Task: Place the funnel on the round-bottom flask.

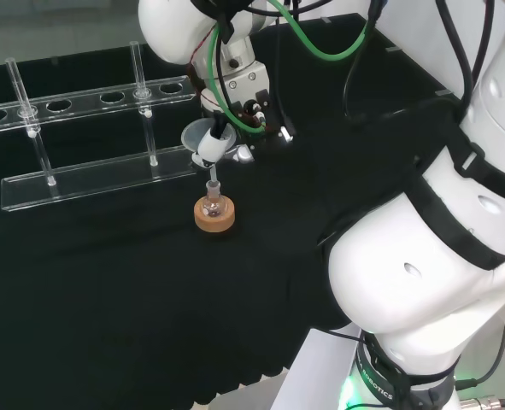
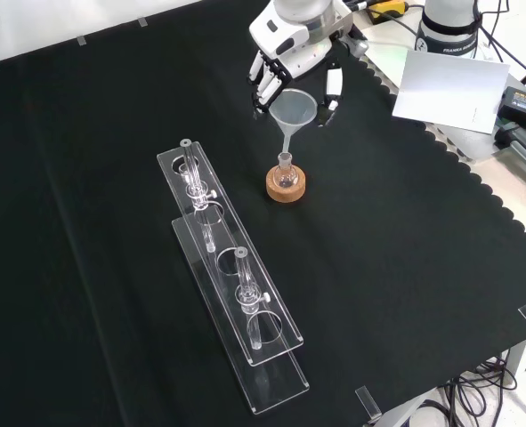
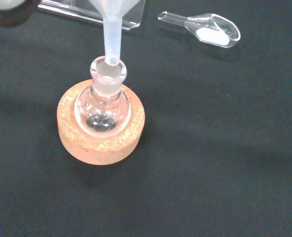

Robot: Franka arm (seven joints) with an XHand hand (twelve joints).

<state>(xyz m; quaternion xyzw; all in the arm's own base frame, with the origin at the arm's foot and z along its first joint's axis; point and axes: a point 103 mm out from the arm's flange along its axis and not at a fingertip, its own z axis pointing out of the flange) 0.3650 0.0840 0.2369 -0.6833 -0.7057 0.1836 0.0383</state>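
A small clear round-bottom flask (image 2: 286, 172) (image 1: 211, 205) (image 3: 104, 106) stands upright in a cork ring (image 2: 286, 188) (image 1: 215, 219) (image 3: 101, 143) on the black cloth. Straight above it the hand (image 2: 296, 49) (image 1: 235, 85) holds a translucent funnel (image 2: 294, 109) (image 1: 201, 137) by its cone, with fingers curled on both sides. The funnel stem (image 3: 111, 39) points down, and its tip sits in the mouth of the flask's neck. The cone's wide end is still up between the fingers.
A long clear test-tube rack (image 2: 231, 285) (image 1: 90, 179) with a few glass tubes lies left of the flask in the front view. A glass scoop with white powder (image 3: 207, 29) rests on the cloth near the flask. A white sheet (image 2: 445, 89) lies at the bench's far right edge.
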